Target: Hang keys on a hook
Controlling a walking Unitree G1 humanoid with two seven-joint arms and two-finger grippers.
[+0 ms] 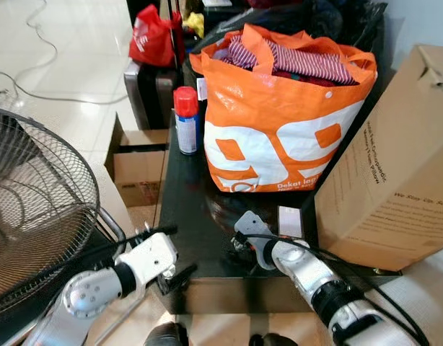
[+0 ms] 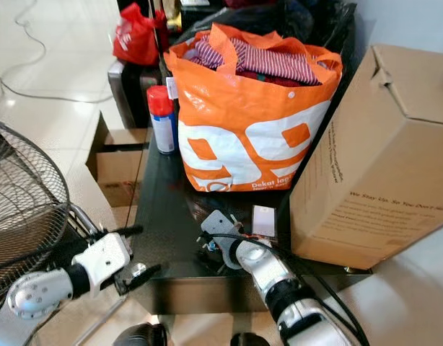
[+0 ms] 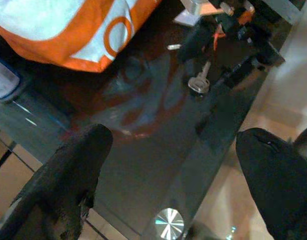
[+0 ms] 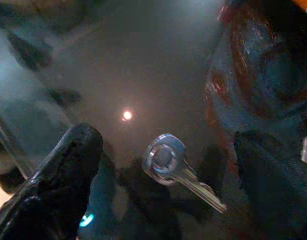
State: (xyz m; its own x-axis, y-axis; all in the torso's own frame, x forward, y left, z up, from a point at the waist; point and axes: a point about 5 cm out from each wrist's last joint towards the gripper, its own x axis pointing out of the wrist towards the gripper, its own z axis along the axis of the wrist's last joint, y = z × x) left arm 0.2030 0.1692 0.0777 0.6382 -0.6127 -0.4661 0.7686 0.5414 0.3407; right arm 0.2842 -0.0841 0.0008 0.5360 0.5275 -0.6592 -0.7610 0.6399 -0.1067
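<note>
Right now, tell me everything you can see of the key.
The key is small, silver metal with a round head and a short notched blade. It lies flat on the glossy black table, near its front edge. The right pincer hangs open above it, a finger on either side, not touching.

Orange shopping bag [image 1: 279, 130] of striped clothes, spray can [image 1: 186, 119] beside it, cardboard box [image 1: 395, 173], fan [image 1: 34, 209]

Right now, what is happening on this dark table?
The right pincer is open just above a silver key that lies flat on the glossy black table, one finger on each side, not yet gripping it. The left pincer, also open, hovers near the table's front edge. An orange bag, a spray can and a cardboard box stand behind.
</note>
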